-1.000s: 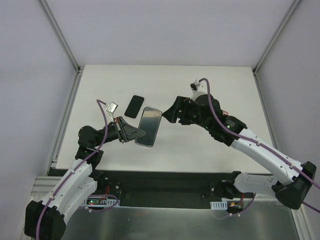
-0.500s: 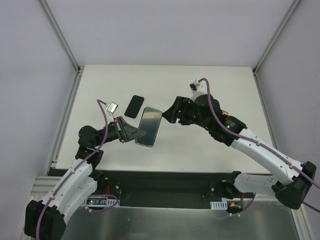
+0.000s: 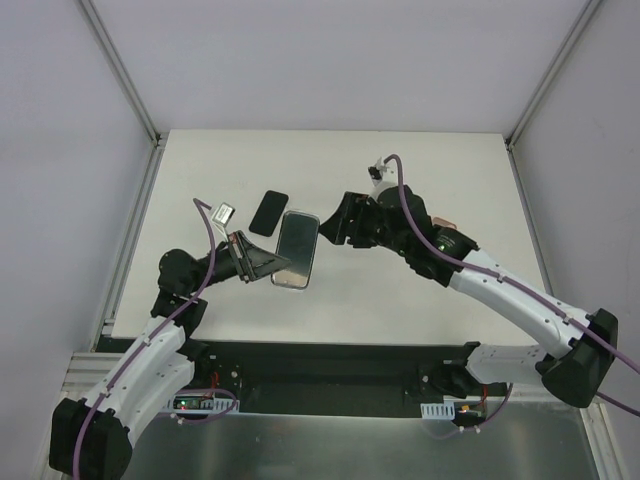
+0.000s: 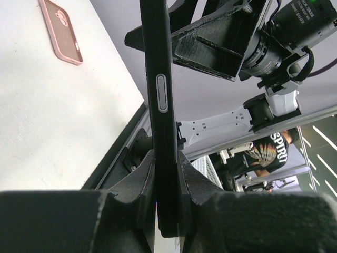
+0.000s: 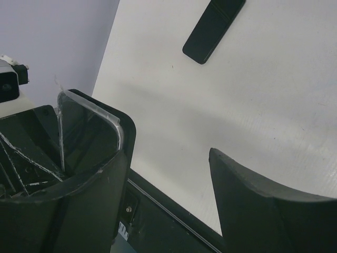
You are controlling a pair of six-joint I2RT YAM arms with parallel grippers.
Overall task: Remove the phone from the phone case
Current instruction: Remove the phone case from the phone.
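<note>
Aloft, the left end effector (image 4: 167,176) pinches the phone (image 3: 296,250) (edge-on); the right end effector (image 5: 167,146) gapes beside it

A white bench (image 3: 420,290) fills the middle of the cell. Pale grey walls (image 3: 300,60) rise behind it and at both its sides, and aluminium posts (image 3: 120,70) climb from its far corners. A metal rail (image 3: 127,250) lines its left edge. Past its near edge lies a brushed-metal shelf (image 3: 350,450). Beyond that are a person in a dark printed T-shirt (image 4: 261,154) and bright light strips (image 4: 321,138).
</note>
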